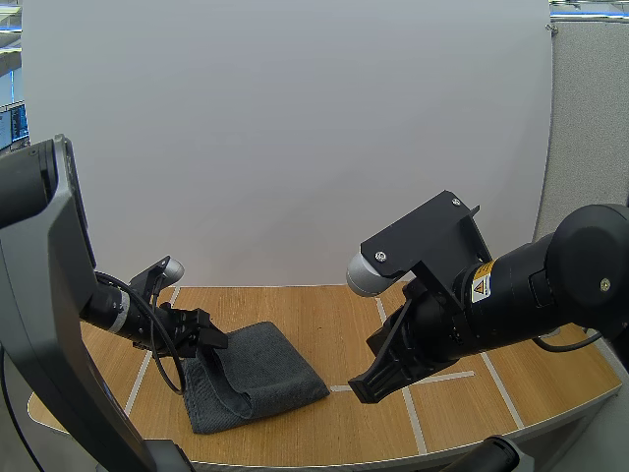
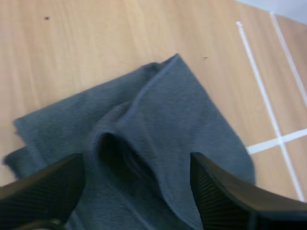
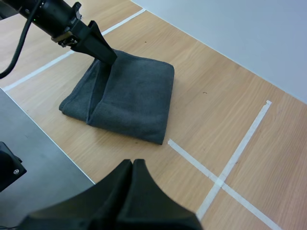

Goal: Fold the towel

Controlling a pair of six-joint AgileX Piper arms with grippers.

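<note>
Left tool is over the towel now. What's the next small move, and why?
Probably close the left tool on the towel. Its fingers stand open around a puckered ridge, pinching nothing, and the towel lies doubled over on the table. The right tool is shut and apart from the cloth, so it needs no move.

High view overlooking table [image 1: 324, 315], wrist views downward, sharing towel [image 1: 265, 369]
</note>
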